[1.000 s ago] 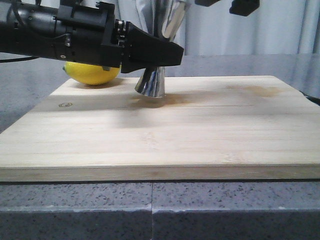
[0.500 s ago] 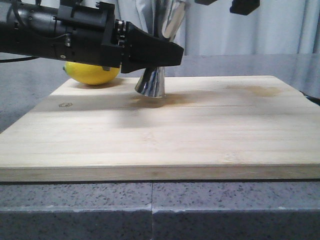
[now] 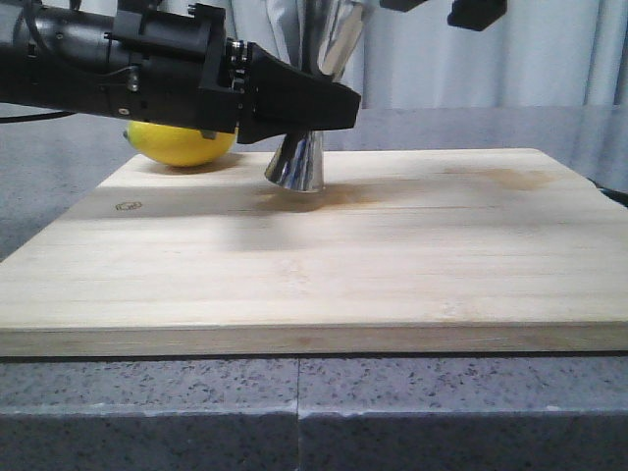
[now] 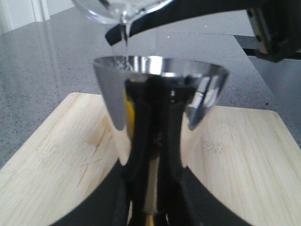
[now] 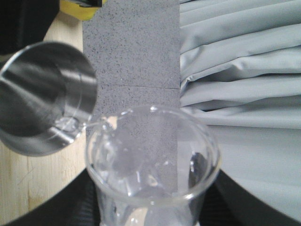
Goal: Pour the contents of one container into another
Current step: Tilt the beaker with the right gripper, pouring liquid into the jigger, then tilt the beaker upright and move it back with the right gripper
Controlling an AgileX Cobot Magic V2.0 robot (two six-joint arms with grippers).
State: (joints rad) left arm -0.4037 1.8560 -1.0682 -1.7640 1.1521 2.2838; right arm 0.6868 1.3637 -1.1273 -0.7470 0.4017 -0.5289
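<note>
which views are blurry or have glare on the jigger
Left wrist view: the jigger is soft and out of focus, with bright reflections on its rim. Right wrist view: the beaker is blurred up close. Front view: sharp, with glints on the jigger's base.

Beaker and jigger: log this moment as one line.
phase: pouring | left gripper: holding jigger upright on board | right gripper: beaker tilted, stream entering jigger

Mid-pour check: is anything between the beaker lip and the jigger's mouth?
Nothing visible but the liquid. The beaker is tilted just above the jigger, and a thin clear stream drops from its lip straight into the open top cup. The lemon sits behind, out of the way.
</note>
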